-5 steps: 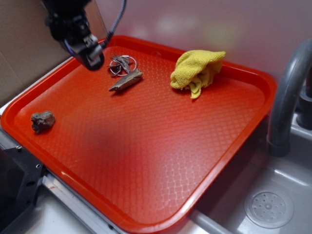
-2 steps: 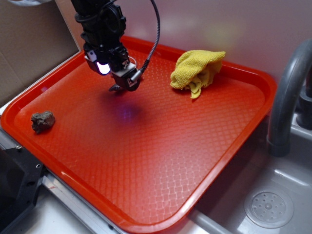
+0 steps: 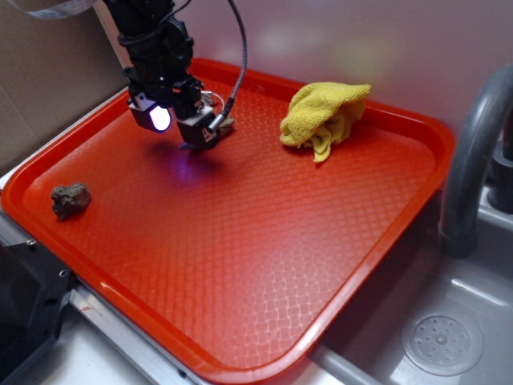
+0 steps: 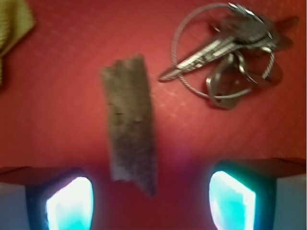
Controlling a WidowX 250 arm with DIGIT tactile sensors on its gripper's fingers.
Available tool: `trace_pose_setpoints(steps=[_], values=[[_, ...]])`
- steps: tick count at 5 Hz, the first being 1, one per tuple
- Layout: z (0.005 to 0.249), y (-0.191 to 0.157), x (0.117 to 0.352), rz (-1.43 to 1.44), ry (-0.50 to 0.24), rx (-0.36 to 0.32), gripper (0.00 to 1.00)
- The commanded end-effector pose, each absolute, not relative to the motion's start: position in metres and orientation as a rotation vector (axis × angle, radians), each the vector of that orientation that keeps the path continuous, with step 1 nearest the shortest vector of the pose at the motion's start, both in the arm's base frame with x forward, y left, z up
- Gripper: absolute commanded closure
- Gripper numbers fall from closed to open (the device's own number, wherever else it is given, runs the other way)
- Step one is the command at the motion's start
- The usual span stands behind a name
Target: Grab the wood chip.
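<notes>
The chip (image 4: 130,123) lies flat on the tray (image 3: 240,265), in the far left part, and in the exterior view it is almost wholly hidden under the gripper (image 3: 188,128). In the wrist view it sits between the two lit fingers (image 4: 69,203), nearer the left one. Its long axis runs away from the gripper, roughly square to the line joining the fingers, with a slight tilt. Its near end reaches the level of the fingertips; the rest extends beyond them.

The gripper is spread wide and holds nothing. No finger touches the chip. Whether the fingertips touch the tray cannot be told.

The keys (image 4: 230,48) lie just beside the chip's far end, on its right, apart from it.

Judgement: the jaws straddle the chip across its narrow width; closing would call for a slight advance along the chip first.
</notes>
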State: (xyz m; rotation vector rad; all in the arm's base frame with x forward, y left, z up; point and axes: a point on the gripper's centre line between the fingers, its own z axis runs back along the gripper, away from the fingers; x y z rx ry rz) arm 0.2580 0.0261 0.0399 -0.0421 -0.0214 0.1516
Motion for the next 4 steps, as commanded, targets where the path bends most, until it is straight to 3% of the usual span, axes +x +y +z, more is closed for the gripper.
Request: trace_pose_setpoints(steps=[1,3,4], values=[[0.046,0.033,0.285,0.202,-0.023,-0.059,0.0],[0.035,0.015,0.282,0.137,-0.048,-0.065,0.0],[0.041,0.003,0.278,0.1,-0.048,-0.083,0.0]])
